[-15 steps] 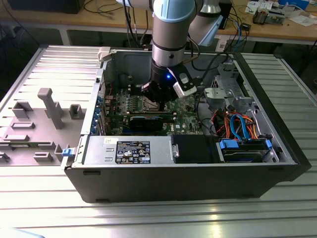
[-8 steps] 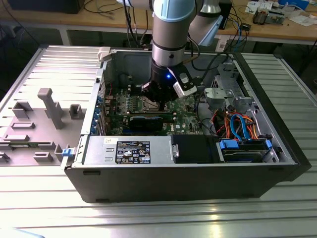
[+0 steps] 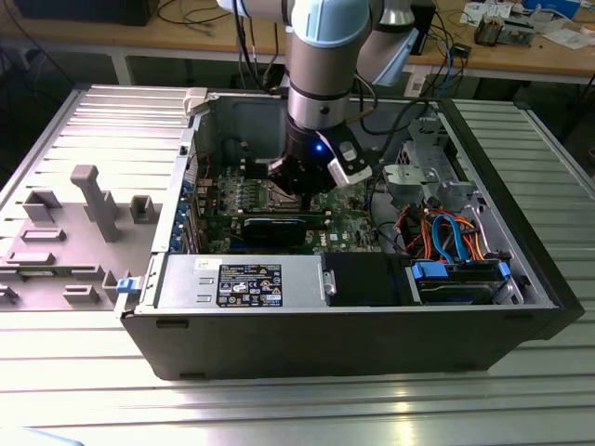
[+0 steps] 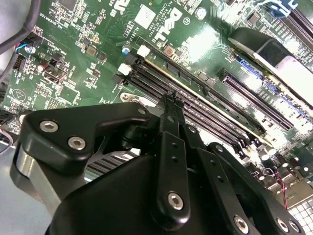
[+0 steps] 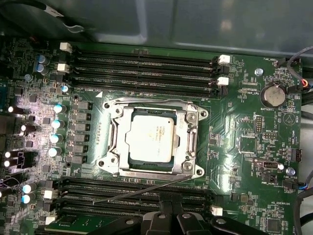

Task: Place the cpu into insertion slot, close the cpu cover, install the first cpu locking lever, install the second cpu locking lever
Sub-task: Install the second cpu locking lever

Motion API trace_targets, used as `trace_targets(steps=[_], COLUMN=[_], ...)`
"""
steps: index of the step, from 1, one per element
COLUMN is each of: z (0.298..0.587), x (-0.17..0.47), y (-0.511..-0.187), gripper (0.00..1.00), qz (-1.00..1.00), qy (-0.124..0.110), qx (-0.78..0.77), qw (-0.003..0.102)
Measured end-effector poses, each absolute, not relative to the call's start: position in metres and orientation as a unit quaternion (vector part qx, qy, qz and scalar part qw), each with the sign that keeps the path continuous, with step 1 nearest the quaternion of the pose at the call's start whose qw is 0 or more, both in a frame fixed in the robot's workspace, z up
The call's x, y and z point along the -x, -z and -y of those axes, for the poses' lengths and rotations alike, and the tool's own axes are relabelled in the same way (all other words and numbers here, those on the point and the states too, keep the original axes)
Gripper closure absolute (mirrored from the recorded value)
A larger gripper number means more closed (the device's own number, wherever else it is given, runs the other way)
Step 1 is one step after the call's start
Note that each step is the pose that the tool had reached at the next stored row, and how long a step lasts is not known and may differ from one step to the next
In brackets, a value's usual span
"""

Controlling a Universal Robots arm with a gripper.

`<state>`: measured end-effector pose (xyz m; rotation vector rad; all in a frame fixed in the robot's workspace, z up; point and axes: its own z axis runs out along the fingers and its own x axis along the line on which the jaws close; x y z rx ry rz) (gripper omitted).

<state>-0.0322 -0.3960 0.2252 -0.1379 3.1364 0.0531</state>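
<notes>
In the first wrist view the cpu (image 5: pixel 149 139) lies flat in the insertion slot (image 5: pixel 110 162), its silver top facing up. The cpu cover (image 5: pixel 189 131) is down around it as a silvery frame. A thin wire locking lever (image 5: pixel 142 192) slants free across the memory slots beside the socket. My gripper (image 5: pixel 171 216) hovers just off that side of the socket, fingers together with nothing between them. From behind in the second wrist view, the gripper (image 4: pixel 169 100) points at the memory slots. In the exterior view the gripper (image 3: pixel 302 190) hangs low inside the computer case, over the board.
Long black memory slots (image 5: pixel 146 63) flank the socket on two sides. A black expansion card (image 3: pixel 274 228) stands close by the gripper. A grey power supply (image 3: pixel 242 283), a drive cage with orange and blue cables (image 3: pixel 451 237) and the case walls (image 3: pixel 335 339) box in the board.
</notes>
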Motion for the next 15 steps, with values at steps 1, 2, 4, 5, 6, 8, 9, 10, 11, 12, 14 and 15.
trace_targets(steps=[1,2,4,5,6,8,9,10,11,12,14,15], z=[0.3964,0.3971,0.3982,0.3986,0.3989,0.3991,0.3989,0.3980,0.3972,0.3966,0.3966,0.3965], x=[0.0319,0.0317,0.0315,0.0315,0.0315,0.0308,0.0308,0.0309,0.0309,0.0313,0.0329,0.0332], y=[-0.2248,-0.2246,-0.2242,-0.2240,-0.2237,-0.2237,-0.2237,-0.2237,-0.2240,-0.2249,-0.2257,-0.2258], gripper=[0.89,0.89,0.89,0.89,0.89,0.89,0.89,0.89,0.89,0.89,0.89,0.89], qz=[-0.999,-0.999,-0.999,-0.999,-0.999,-0.999,-0.999,-0.999,-0.999,-0.999,-0.999,-0.998], qy=[-0.017,-0.017,-0.017,-0.017,-0.017,-0.017,-0.017,-0.017,-0.017,-0.019,-0.028,-0.036], qx=[0.044,0.044,0.044,0.044,0.044,0.044,0.044,0.044,0.044,0.044,0.044,0.044], qw=[0.001,0.001,0.001,0.001,0.001,0.001,0.001,0.001,0.001,0.001,0.002,0.002])
